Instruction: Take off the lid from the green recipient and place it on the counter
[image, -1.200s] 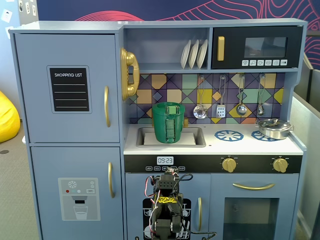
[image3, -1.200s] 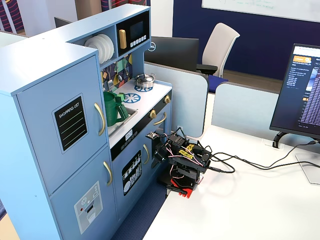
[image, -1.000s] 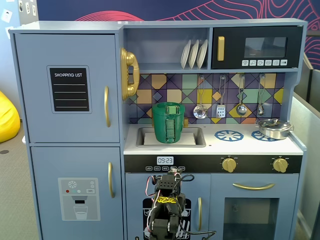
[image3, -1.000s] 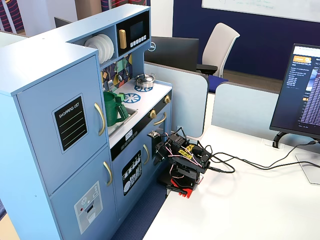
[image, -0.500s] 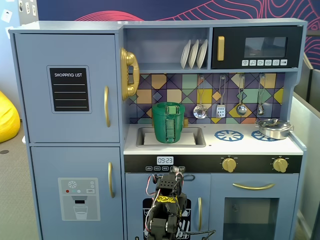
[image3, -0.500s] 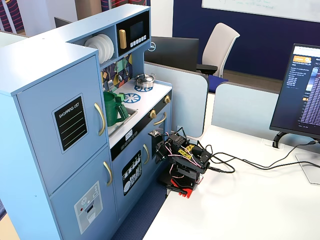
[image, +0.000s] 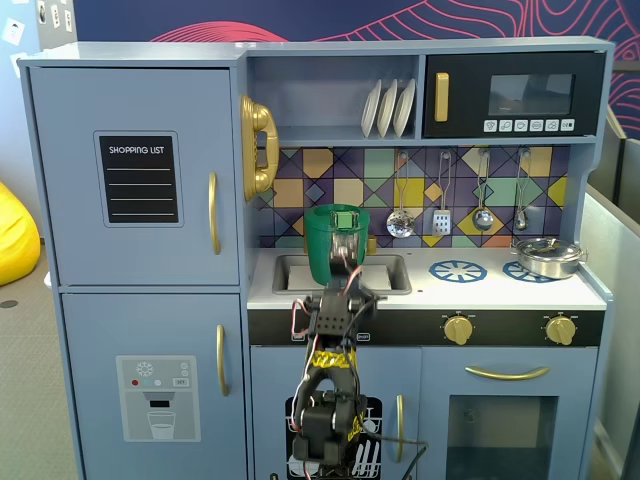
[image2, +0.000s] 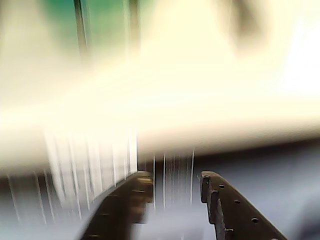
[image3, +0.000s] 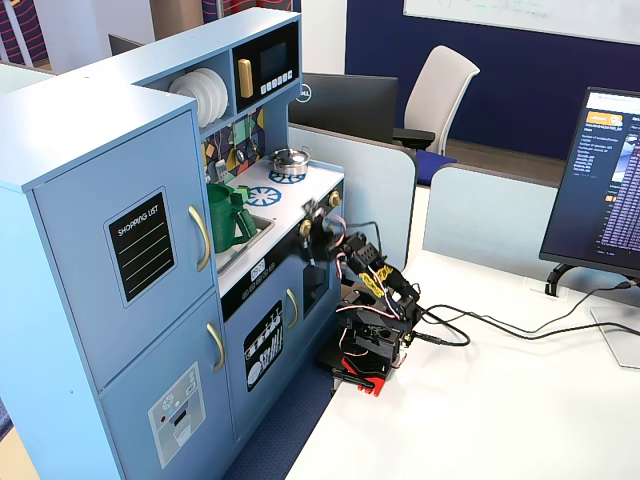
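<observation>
The green recipient (image: 325, 250) stands upright in the sink (image: 390, 272) at the left end of the white counter (image: 480, 290). Its dark-green lid (image: 333, 210) lies on top, seen edge-on, and a light-green strap handle (image: 347, 219) faces the front. In the side fixed view the recipient (image3: 220, 218) stands in the sink. My gripper (image: 345, 243) is raised in front of the counter's front edge, just before the recipient and apart from it (image3: 315, 212). The wrist view is heavily blurred. It shows both dark fingers (image2: 225, 200) parted with nothing between them, and a green smear at the top left.
A silver pot (image: 548, 257) sits on the right burner ring, also visible in the side view (image3: 290, 160). Utensils hang on the backsplash (image: 440, 215). The arm's base (image3: 365, 350) stands on a white desk with cables trailing right. A monitor (image3: 600, 190) stands at the far right.
</observation>
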